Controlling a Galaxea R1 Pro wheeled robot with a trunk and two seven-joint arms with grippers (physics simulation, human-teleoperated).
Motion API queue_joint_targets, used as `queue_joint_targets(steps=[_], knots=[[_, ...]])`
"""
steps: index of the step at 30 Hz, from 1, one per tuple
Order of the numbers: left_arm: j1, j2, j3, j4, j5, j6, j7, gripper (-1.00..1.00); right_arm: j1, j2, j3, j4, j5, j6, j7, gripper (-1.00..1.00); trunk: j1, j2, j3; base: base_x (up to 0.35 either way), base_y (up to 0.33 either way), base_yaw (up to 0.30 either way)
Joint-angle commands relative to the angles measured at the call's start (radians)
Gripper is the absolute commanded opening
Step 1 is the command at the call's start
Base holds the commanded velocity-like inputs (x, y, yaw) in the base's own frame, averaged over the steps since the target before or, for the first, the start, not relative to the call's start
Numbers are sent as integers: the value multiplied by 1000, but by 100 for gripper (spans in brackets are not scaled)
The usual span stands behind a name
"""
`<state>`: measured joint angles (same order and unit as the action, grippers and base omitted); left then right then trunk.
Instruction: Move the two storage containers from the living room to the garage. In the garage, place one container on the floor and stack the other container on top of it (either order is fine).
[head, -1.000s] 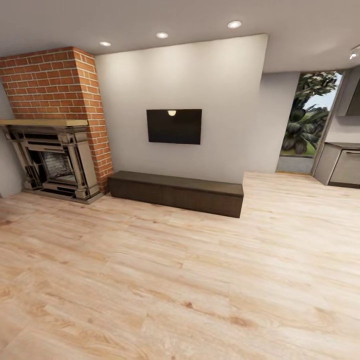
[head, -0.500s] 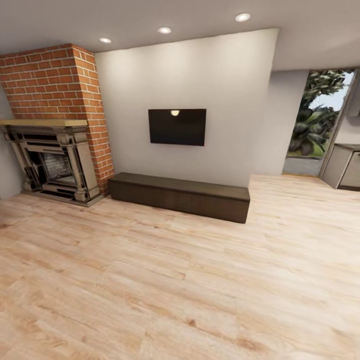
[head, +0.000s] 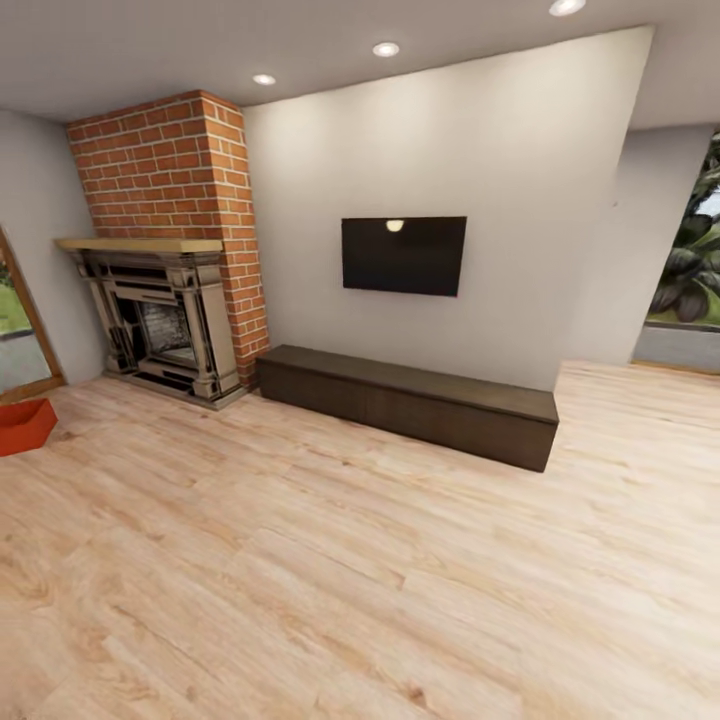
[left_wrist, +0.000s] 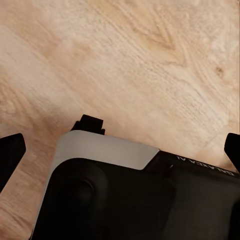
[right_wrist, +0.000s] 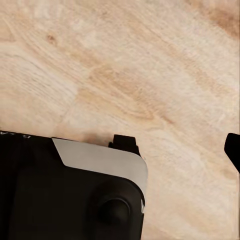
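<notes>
One orange-red storage container sits on the light wood floor of the living room at the far left of the head view, cut off by the picture's edge, beside a wood-framed glass door. My left gripper hangs open over bare planks, with its dark fingertips far apart and nothing between them. The right gripper also hangs over the planks. One of its fingertips shows at the picture's edge, set wide, and nothing is held.
A red brick fireplace stands at the back left. A long dark low cabinet runs along the white wall under a wall-mounted TV. A window with plants is at the right. My own dark base shows under both wrists.
The whole head view has swung to the left, so fireplace, TV and cabinet sit further right in the picture. The orange-red container and the glass door have come into view at the left edge.
</notes>
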<state>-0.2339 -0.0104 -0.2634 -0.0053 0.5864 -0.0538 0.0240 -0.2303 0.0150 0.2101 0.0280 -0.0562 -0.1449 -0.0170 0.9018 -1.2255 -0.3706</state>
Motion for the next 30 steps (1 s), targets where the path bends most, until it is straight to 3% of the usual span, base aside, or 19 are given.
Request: queue_joint_targets(steps=[1, 30], knots=[[-1, 0, -8, 1, 7, -3, 2, 100, -1, 0, 8, 3, -6, -5, -2, 100, 1, -1, -1, 322, 0, 269], [-1, 0, -8, 1, 7, -3, 2, 100, -1, -5, 2, 3, -21, -9, 6, 100, 1, -1, -1, 322, 0, 270]])
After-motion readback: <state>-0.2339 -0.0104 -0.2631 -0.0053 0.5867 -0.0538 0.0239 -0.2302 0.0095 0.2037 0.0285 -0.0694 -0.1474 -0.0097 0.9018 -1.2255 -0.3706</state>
